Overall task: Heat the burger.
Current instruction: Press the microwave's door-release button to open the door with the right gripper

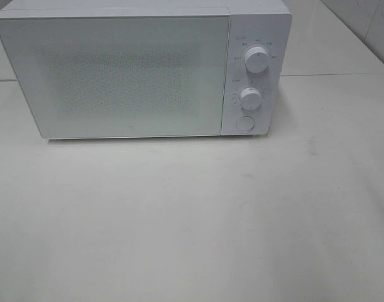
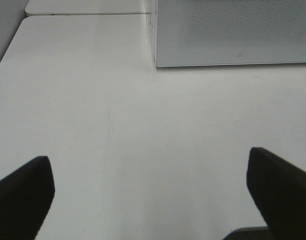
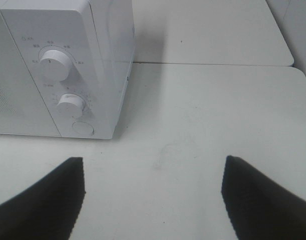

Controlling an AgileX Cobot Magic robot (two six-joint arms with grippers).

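The burger is not in any view. A white microwave (image 1: 141,69) stands at the back of the table with its door (image 1: 116,75) shut. It has two round knobs (image 1: 256,60) and a round button (image 1: 244,123) on its right panel. The microwave also shows in the left wrist view (image 2: 233,32) and in the right wrist view (image 3: 57,65). My left gripper (image 2: 150,200) is open and empty above bare table, short of the microwave's left corner. My right gripper (image 3: 153,200) is open and empty above bare table, short of the microwave's control panel. Neither gripper shows in the exterior high view.
The white table (image 1: 192,220) spreads in front of the microwave. A second table top (image 3: 208,30) adjoins behind, with a seam between them. A wall (image 1: 367,25) rises at the back right.
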